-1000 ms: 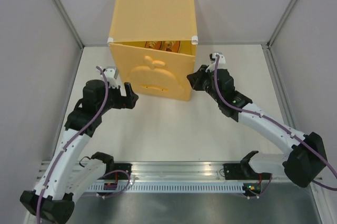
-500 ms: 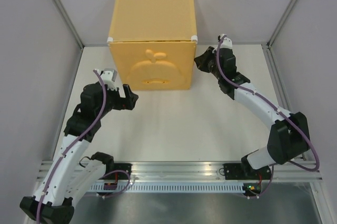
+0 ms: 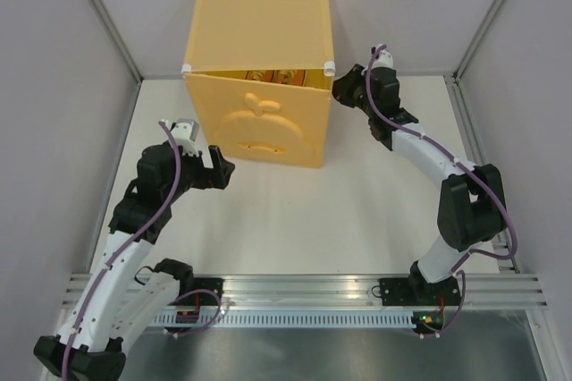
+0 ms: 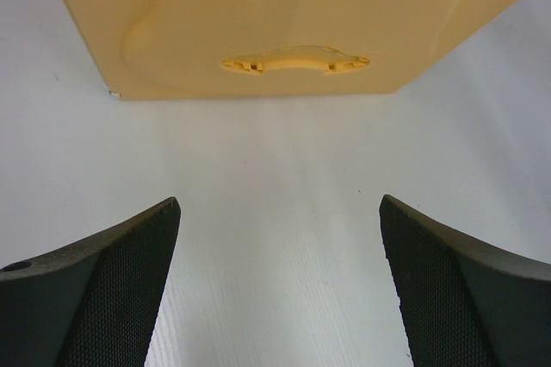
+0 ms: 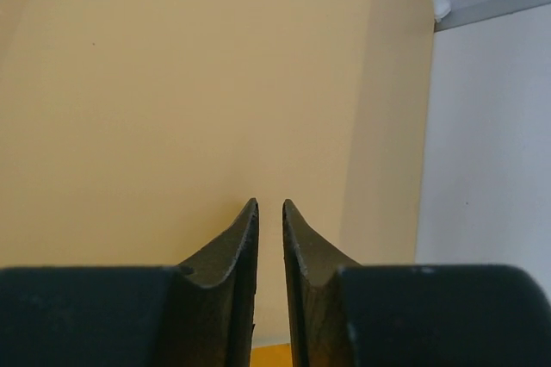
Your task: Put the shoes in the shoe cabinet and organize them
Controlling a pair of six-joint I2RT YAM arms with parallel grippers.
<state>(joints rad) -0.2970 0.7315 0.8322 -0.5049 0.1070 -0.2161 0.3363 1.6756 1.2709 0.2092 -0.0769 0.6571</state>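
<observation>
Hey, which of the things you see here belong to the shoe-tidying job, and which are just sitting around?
Job: shoe cabinet; its door, ajar at the right; shoes glimpsed through that gap; left gripper, open; right gripper, shut.
Just there: table; metal rail at its near edge.

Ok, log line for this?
door ajar at right | left gripper open, facing door | right gripper shut, by cabinet side

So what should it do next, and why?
Probably press the door shut with the open left gripper, which faces it. The door stands out at the right, leaving a gap where shoes show inside the shoe cabinet; the shut right gripper sits beside its corner.
</observation>
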